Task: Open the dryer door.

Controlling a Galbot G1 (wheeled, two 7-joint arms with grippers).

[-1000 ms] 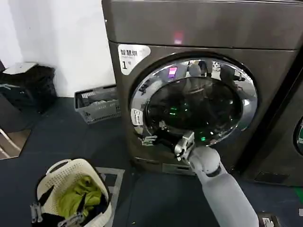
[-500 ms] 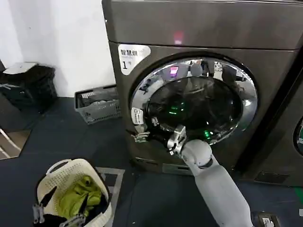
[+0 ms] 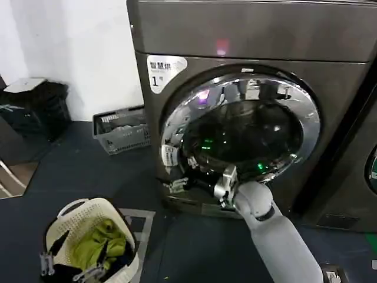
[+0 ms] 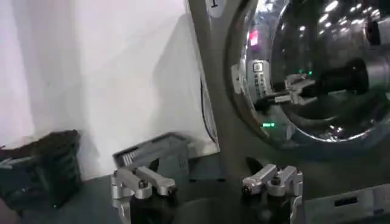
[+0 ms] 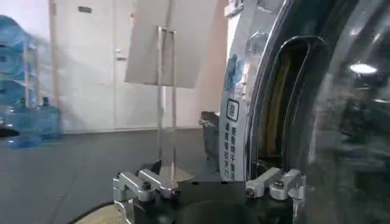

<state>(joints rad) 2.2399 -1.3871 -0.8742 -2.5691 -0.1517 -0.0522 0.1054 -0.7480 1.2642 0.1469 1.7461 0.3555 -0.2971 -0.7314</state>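
Observation:
The dark grey-brown dryer [image 3: 247, 29] carries a white "1" label [image 3: 165, 69]. Its dryer door [image 3: 247, 130], a chrome ring around dark glass, stands slightly ajar, with the left edge swung out from the front. My right gripper [image 3: 175, 186] is at the door's lower left edge. In the right wrist view the right gripper [image 5: 210, 185] is open, the door's chrome rim [image 5: 244, 91] rises between its fingers, and a gap shows behind the rim. My left gripper [image 4: 207, 182] is open and holds nothing; it hangs low at the left over the laundry basket [image 3: 88, 212].
A white basket with green clothes stands on the floor at front left. A grey crate [image 3: 121, 132] leans by the wall left of the dryer. A black bin [image 3: 35, 106] stands farther left. Another dark machine [image 3: 353, 177] adjoins on the right.
The door's left edge has swung outward from the dryer front. My right gripper has moved down and back toward me along with it. The left arm has hardly moved.

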